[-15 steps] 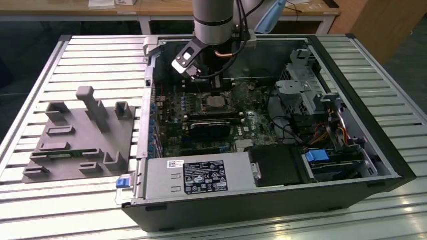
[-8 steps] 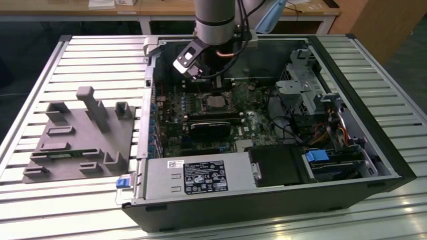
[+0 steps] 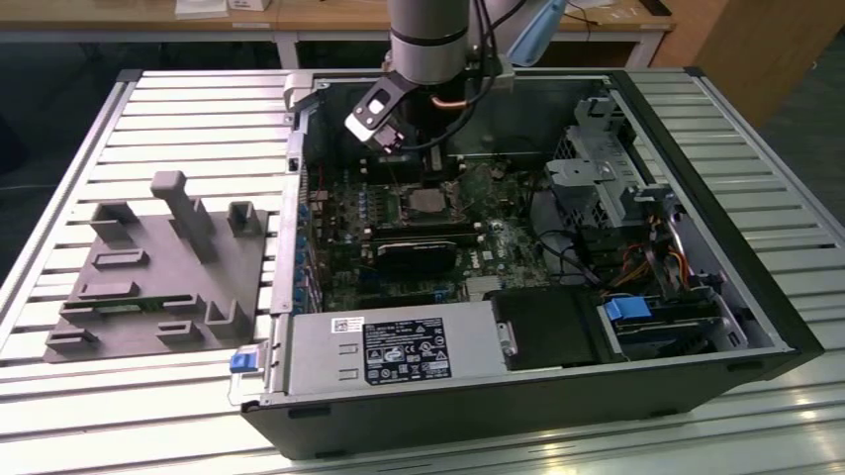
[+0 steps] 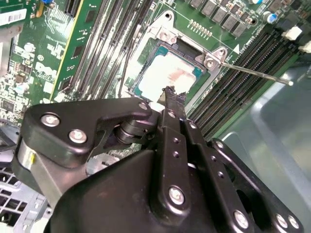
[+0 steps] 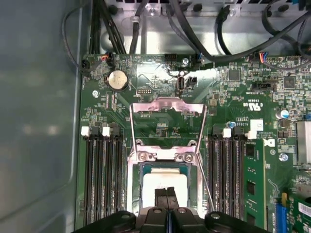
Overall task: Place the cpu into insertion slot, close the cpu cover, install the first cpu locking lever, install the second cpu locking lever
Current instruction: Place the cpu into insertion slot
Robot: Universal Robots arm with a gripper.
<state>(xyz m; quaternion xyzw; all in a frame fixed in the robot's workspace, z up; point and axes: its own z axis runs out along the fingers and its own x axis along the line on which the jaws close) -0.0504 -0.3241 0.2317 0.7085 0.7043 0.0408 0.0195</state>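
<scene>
Hovering right over the cpu (image 5: 154,180), your gripper (image 4: 170,92) has its fingers pinched together on nothing, and you see the cpu seated in the insertion slot (image 5: 164,167) with the cpu cover (image 5: 167,106) folded back off it.

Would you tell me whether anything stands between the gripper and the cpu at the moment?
Nothing visible does. In the first wrist view the gripper hangs directly over the cpu, which lies in the insertion slot, and the cpu cover is swung open, clear of it.
</scene>
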